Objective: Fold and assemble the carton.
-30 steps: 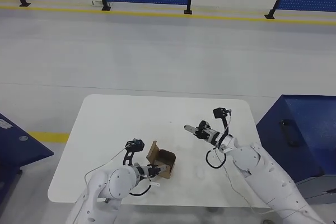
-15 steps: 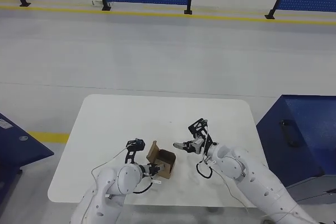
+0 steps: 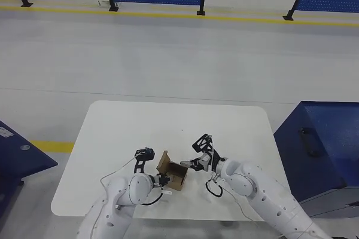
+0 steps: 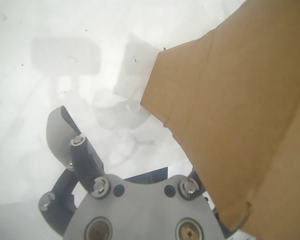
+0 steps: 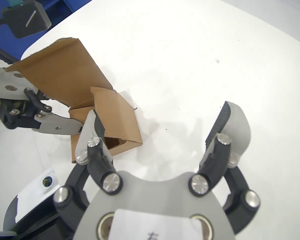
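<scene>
A brown carton (image 3: 175, 171) lies half-folded near the table's front middle, with one large flap (image 5: 62, 76) raised and a smaller flap (image 5: 115, 116) standing up. My left gripper (image 3: 163, 181) sits at the carton's near-left side. It is open, with one finger (image 4: 58, 126) bare over the table and the other hidden behind the carton's raised flap. In the right wrist view a left finger (image 5: 62, 125) points at the carton's wall. My right gripper (image 5: 160, 118) is open just right of the carton (image 5: 120, 136), one fingertip beside the small flap and nothing between the fingers.
The white table (image 3: 239, 125) spreads bare behind and to the right of the carton. Blue bins stand off the table at the right (image 3: 329, 149) and left (image 3: 6, 155). The table's front edge is close behind both arms.
The right arm has swung from the table's right-middle leftward to the carton's right side. The left arm and the carton have barely moved.
</scene>
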